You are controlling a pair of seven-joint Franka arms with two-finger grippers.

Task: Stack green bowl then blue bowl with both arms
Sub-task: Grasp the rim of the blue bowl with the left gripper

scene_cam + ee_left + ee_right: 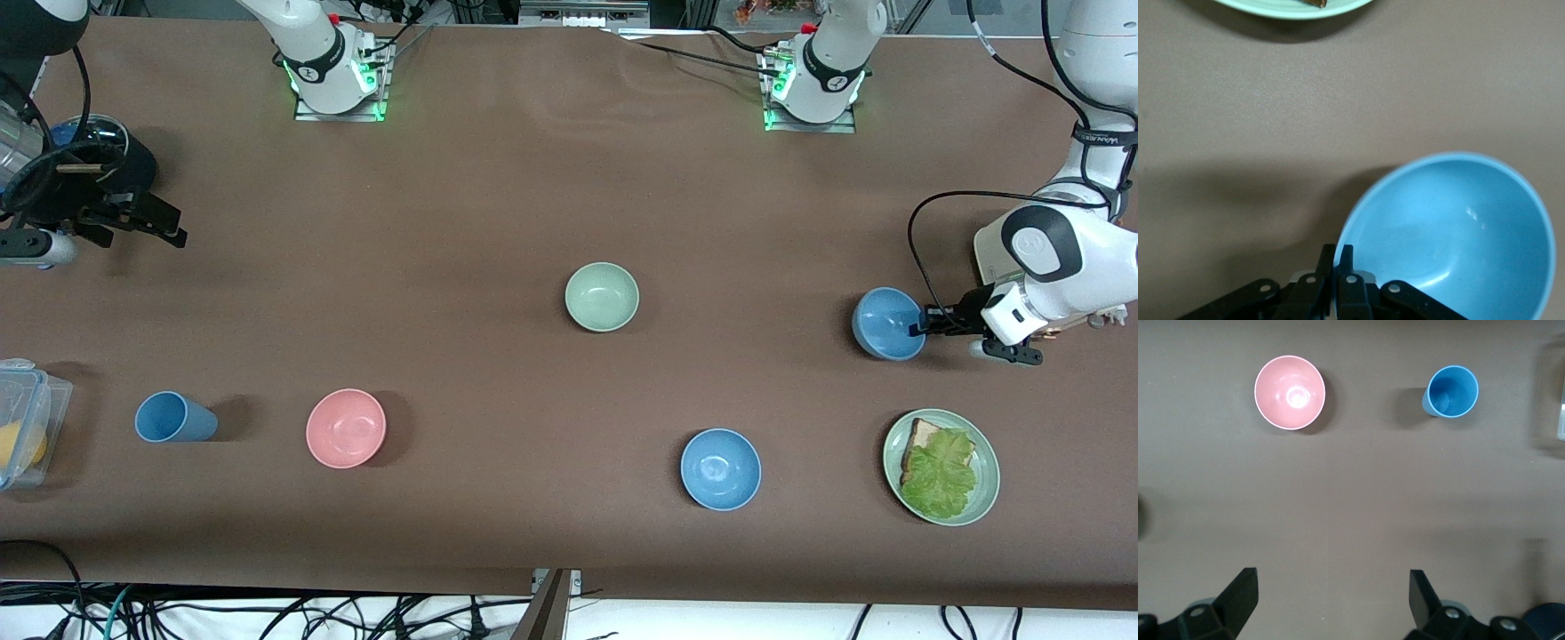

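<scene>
Toward the left arm's end of the table [533,178], left gripper [920,331] pinching blue bowl [887,323] rim, seemingly tilted; plate [985,484] nearer the camera, half-cropped at wrist. Green bowl [602,297] mid-table. Right gripper [133,218] spread wide over its end.

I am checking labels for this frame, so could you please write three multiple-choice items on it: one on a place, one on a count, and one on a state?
1. Which thing lies nearest the front camera?
A. the green plate
B. the green bowl
C. the pink bowl

2. How many small blue bowls are in view?
A. one
B. two
C. three

3. What is the left gripper doing?
A. hanging open over the green bowl
B. pinching the rim of a blue bowl
C. holding the blue cup

Key:
1 A, the plate shows lowest in the front view.
2 B, one is at the left gripper, a second blue bowl sits nearer the front camera.
3 B, the left wrist view shows the fingers shut on the rim; the right gripper waits open.
</scene>
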